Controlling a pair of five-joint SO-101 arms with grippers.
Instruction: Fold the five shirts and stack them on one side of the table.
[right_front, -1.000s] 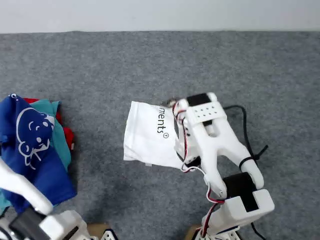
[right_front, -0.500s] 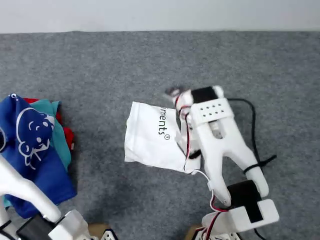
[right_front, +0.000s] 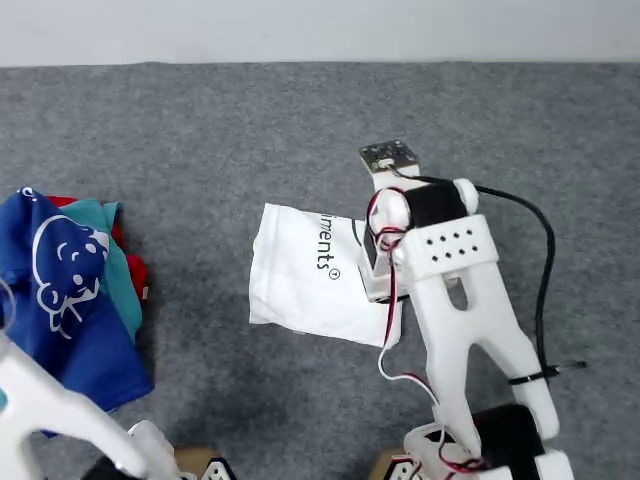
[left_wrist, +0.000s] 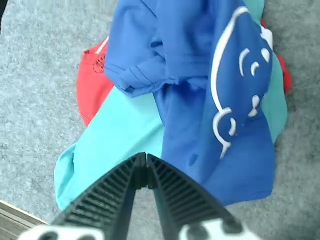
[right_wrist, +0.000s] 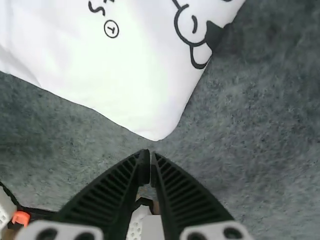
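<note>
We find the white shirt (right_front: 305, 275) folded mid-way across the desk (right_front: 200, 140); right gripper (right_wrist: 150, 159) pressed together, empty, beside its corner; left gripper (left_wrist: 146, 165) likewise above the stack (right_front: 70, 290). Soft, light, limp, we judge: pinch a folded edge.

Grey table (right_front: 200, 130): white shirt (right_front: 305, 275), shirt pile (right_front: 70, 300)

Soft, even light falls from above; the white shirt (right_front: 300, 285) glares, a thin shadow on the worktop (right_front: 200, 130) beside it.
</note>
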